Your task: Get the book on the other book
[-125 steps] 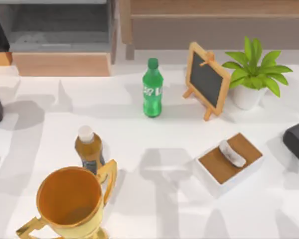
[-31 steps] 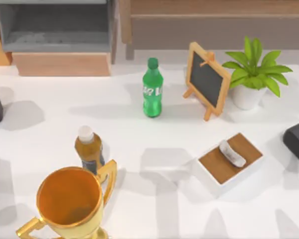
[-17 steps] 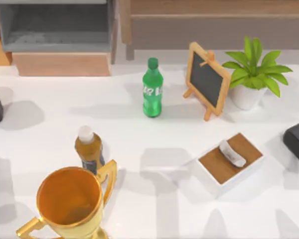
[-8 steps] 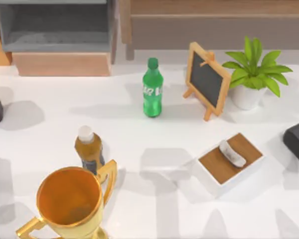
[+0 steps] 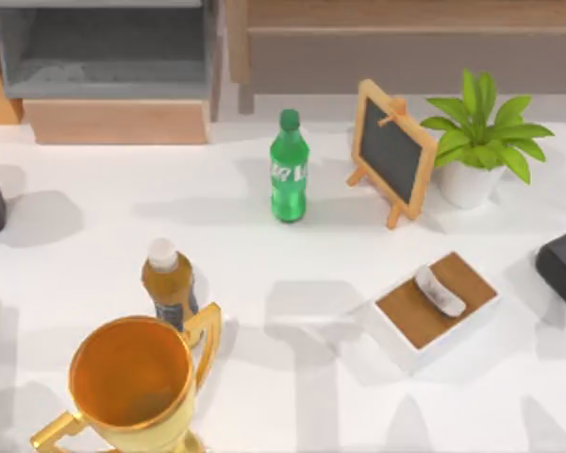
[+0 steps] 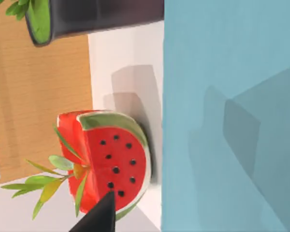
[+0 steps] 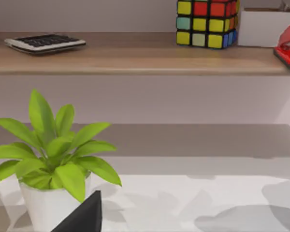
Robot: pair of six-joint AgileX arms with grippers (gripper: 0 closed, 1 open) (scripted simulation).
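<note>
Book [image 6: 232, 116]: a plain light-blue flat cover, seen close in the left wrist view, lying on the white table [image 6: 125, 53] just beside a watermelon slice [image 6: 113, 162]. State of both jaws: cannot tell.

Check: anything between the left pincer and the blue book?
Nothing visible. The blue book lies right by the left pincer; the watermelon slice sits beside it, not between. Right pincer faces the potted plant.

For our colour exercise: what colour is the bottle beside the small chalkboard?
Green, with white lettering; the bottle shows best in the top view.
</note>
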